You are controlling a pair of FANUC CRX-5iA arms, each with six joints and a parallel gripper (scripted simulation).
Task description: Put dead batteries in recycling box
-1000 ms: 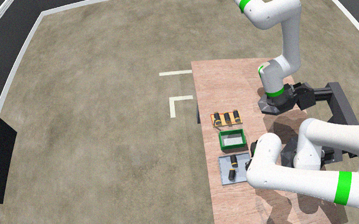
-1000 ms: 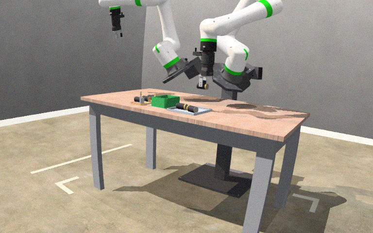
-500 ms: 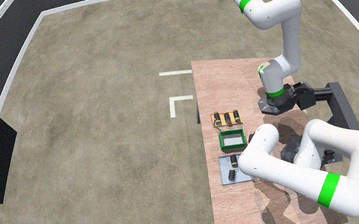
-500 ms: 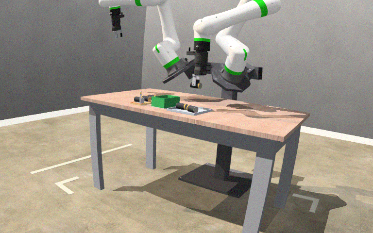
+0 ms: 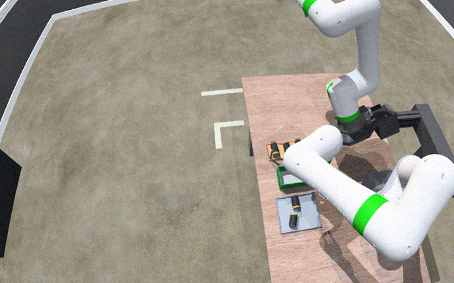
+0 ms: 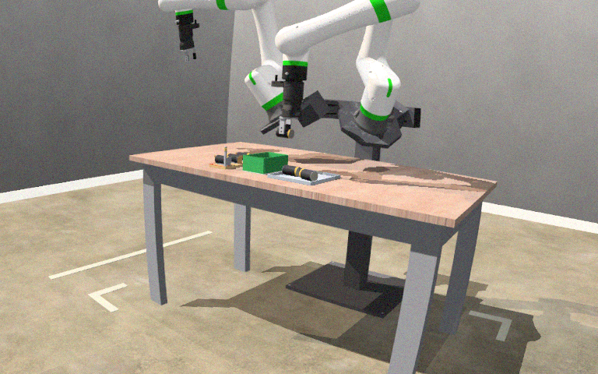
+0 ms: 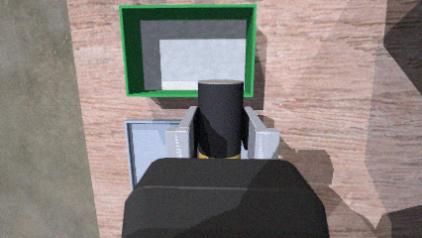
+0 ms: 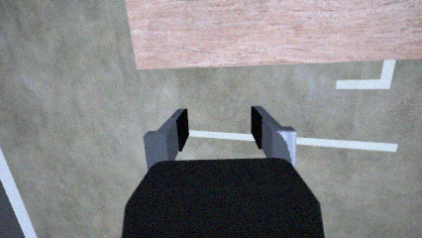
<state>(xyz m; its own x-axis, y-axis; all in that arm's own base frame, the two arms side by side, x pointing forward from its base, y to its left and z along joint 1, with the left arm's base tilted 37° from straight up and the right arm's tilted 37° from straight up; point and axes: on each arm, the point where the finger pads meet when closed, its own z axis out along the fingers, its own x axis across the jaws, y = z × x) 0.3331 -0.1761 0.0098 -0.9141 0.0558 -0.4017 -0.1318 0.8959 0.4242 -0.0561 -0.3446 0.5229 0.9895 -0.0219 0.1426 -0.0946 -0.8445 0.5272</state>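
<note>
Seen from above, the green recycling box (image 5: 279,179) (image 6: 264,164) (image 7: 124,55) stands upright on the tabletop (image 5: 281,106) (image 6: 396,194) (image 7: 317,74) (image 8: 272,35), with the battery holder (image 5: 280,153) (image 6: 223,166) near its 12 o'clock side and the grey tray (image 5: 304,224) (image 6: 324,178) (image 7: 154,149) near its 6 o'clock side. Three black batteries are visible at the holder, partly masked by the left arm. Two more lie in the tray: one battery (image 5: 295,203) (image 6: 290,170) toward 12 o'clock, the other battery (image 5: 292,220) (image 6: 309,174) toward 6 o'clock, yellow-banded ends facing each other.

The left pincer (image 6: 284,130) (image 7: 220,119) is clamped on the sides of a sixth battery (image 6: 290,133) (image 7: 220,101), held lying level above the tabletop. In the left wrist view, this battery sits at the box's 5 o'clock, its plain end overlapping the rim. Up at 10 o'clock from it in the exterior view, the right pincer (image 6: 191,56) (image 8: 219,120) hangs with fingers wide apart, holding nothing. Whether the bulb is lit, I cannot tell.
</note>
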